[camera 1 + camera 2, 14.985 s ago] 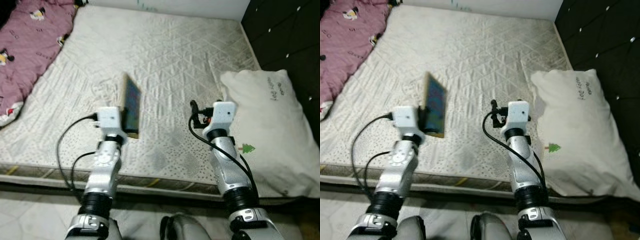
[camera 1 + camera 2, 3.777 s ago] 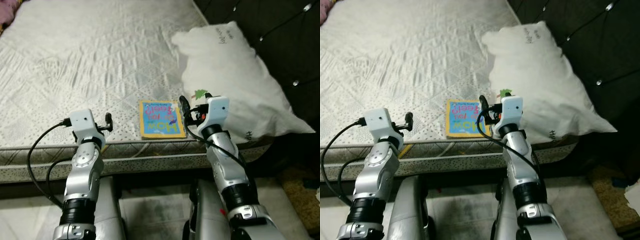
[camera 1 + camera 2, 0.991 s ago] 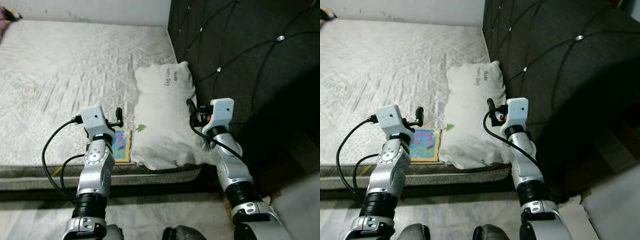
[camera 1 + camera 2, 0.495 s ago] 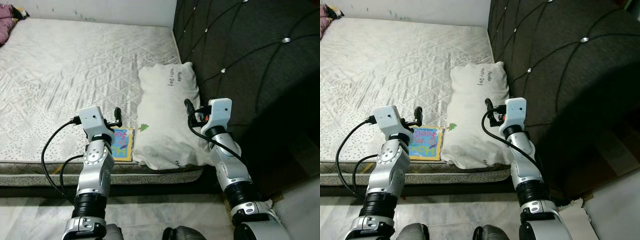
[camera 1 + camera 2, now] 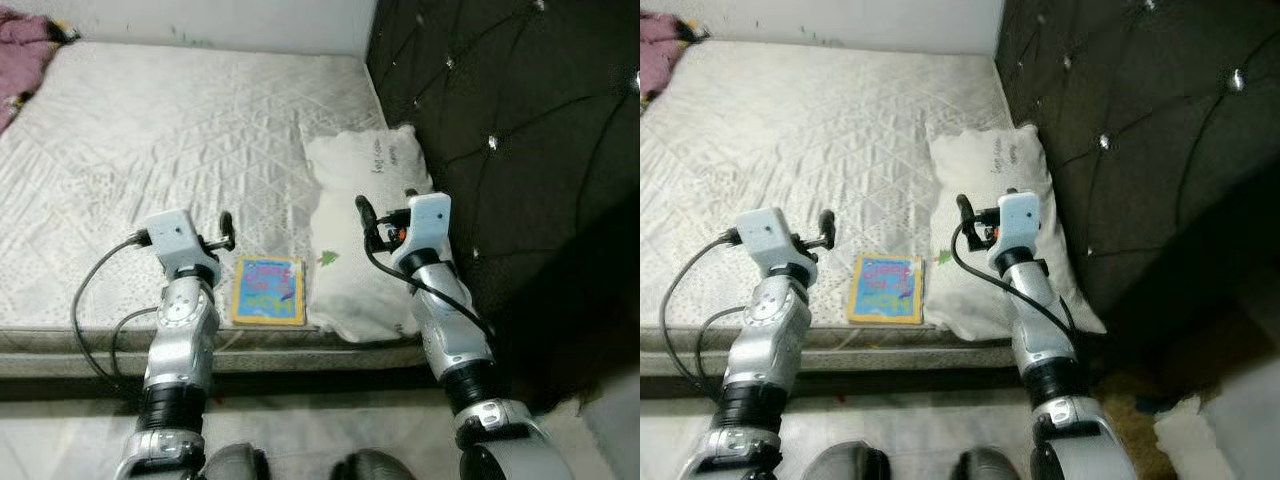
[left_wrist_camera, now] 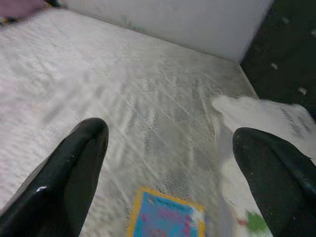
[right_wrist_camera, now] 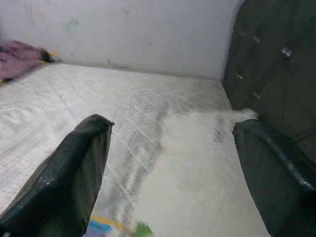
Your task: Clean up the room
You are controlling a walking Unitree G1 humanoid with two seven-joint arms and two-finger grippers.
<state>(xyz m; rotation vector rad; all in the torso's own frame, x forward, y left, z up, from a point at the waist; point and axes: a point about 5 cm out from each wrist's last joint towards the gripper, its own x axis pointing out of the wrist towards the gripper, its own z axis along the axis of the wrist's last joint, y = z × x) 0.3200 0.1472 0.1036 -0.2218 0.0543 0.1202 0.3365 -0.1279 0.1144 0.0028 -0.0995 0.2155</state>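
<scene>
So the thing that looks like it needs dealing with is the picture book, a thin one with a blue cover and yellow border, laid flat right at the near edge of the mattress, close to its headboard-end corner. Its long axis is pointed roughly from that near edge toward the far edge, so a short side is presented to the robot. The white pillow is found just beside it on the right, apparently touching or very nearly so, with the dark tufted headboard behind that. The left gripper is held above the mattress just left of the book and a bit farther in, fingers spread wide with nothing between them. The right gripper is parked over the pillow, also spread wide and empty. The book is sat between the two arms, but the left one is judged nearer, with no pillow in the way. A pink blanket is seen bunched at the far left corner.
</scene>
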